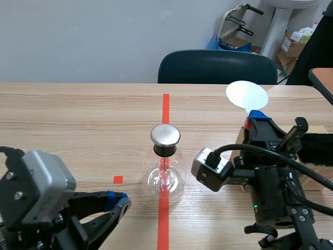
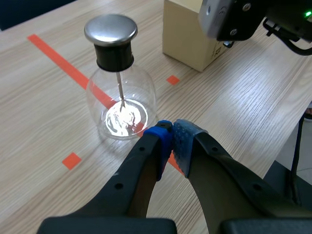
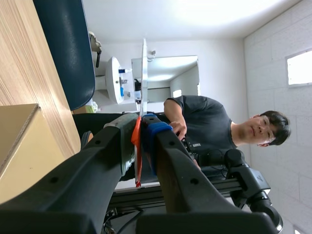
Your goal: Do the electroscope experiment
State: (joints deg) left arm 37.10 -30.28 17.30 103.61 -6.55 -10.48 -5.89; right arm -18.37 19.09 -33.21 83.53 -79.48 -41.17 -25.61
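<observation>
The electroscope (image 1: 165, 169) is a clear glass flask with a black stopper and a round metal cap (image 1: 165, 135), standing on the red tape line mid-table. From its cap a thin rod hangs down inside the flask (image 2: 121, 105). My left gripper (image 1: 120, 202) is moving above the table at the front left, shut on nothing; the flask stands just ahead of its fingertips (image 2: 170, 139). My right gripper (image 1: 256, 121) is raised to the right of the flask, shut on the red handle of a white disc wand (image 1: 247, 95). The wand (image 3: 144, 73) appears edge-on in the right wrist view, gripped in the gripper (image 3: 139, 130).
A cardboard box (image 2: 187, 39) sits under the right arm, with a dark furry pad (image 1: 317, 148) on it. A dark blue chair (image 1: 217, 66) stands behind the table's far edge. A person (image 3: 209, 122) shows in the right wrist view.
</observation>
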